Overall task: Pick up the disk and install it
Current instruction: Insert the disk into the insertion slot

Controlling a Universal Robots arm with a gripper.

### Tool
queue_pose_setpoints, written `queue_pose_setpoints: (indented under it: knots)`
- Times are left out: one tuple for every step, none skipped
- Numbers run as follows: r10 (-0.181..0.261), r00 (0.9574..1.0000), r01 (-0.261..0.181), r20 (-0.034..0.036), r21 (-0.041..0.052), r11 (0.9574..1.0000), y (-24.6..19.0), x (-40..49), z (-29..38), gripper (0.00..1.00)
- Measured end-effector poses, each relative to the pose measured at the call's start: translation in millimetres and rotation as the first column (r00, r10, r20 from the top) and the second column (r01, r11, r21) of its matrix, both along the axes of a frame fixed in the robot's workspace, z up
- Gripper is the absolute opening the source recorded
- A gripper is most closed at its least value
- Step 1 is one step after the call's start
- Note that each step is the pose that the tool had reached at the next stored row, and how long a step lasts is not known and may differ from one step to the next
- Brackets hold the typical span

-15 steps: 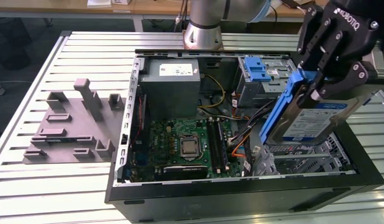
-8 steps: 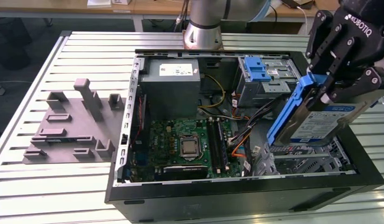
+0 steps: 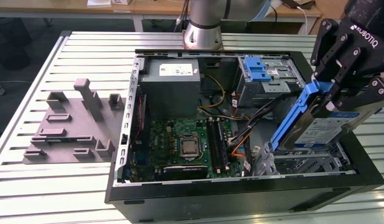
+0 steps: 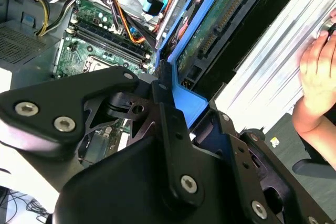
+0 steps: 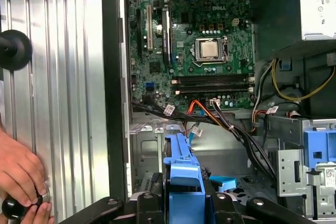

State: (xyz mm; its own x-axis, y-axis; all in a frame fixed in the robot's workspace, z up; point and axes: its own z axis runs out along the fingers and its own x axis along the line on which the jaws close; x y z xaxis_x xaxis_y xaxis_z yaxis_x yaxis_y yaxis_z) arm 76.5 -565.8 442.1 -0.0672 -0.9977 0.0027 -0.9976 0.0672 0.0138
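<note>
My gripper (image 3: 335, 95) is shut on the disk (image 3: 329, 131), a silver drive with a white-and-blue label in a blue carrier bracket (image 3: 296, 116). I hold it tilted, its lower end just above the metal drive cage (image 3: 304, 164) at the front corner of the open computer case, on the exterior view's right. In the second wrist view the disk (image 4: 220, 24) shows its green circuit side and blue frame, running out from the black fingers (image 4: 167, 109). In the first wrist view the blue carrier (image 5: 181, 174) stands between the finger bases, over the cage floor.
The open case holds a motherboard (image 3: 186, 144), a grey power-supply box (image 3: 173, 77), loose cables (image 3: 242, 135) and another blue-fronted bay (image 3: 260, 70). A grey moulded fixture (image 3: 74, 126) lies on the slatted table on the exterior view's left. A person's hand (image 5: 18, 177) rests on the table beside the case.
</note>
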Motion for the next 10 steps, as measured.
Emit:
queue_pose_setpoints:
  knots:
    - [0.0,1.0,0.0,0.0,-0.0001,1.0,-0.1,0.0,-0.5,0.36]
    - [0.0,1.0,0.0,0.0,-0.0003,1.0,-0.1,0.1,-0.8,0.36]
    - [0.001,1.0,-0.001,0.0,-0.0002,1.0,-0.1,0.1,-1.4,0.36]
    - [0.003,1.0,-0.003,0.0,-0.0002,1.0,-0.1,0.2,-2.0,0.36]
    - [0.005,1.0,-0.005,0.0,-0.0001,1.0,-0.1,0.1,-2.6,0.36]
    - [0.007,1.0,-0.007,0.0,-0.0001,1.0,-0.1,0.1,-3.1,0.36]
    - [0.009,1.0,-0.009,0.0,-0.0002,1.0,-0.1,0.1,-3.6,0.36]
    - [0.011,0.9999,-0.011,0.0,-0.0001,0.9999,-0.1,0.1,-4.2,0.36]
    - [0.012,0.9999,-0.012,0.0,-0.0001,0.9999,-0.1,0.1,-4.8,0.36]
    - [0.012,0.9999,-0.012,0.0001,-0.0001,0.9999,-0.1,0.1,-5.3,0.36]
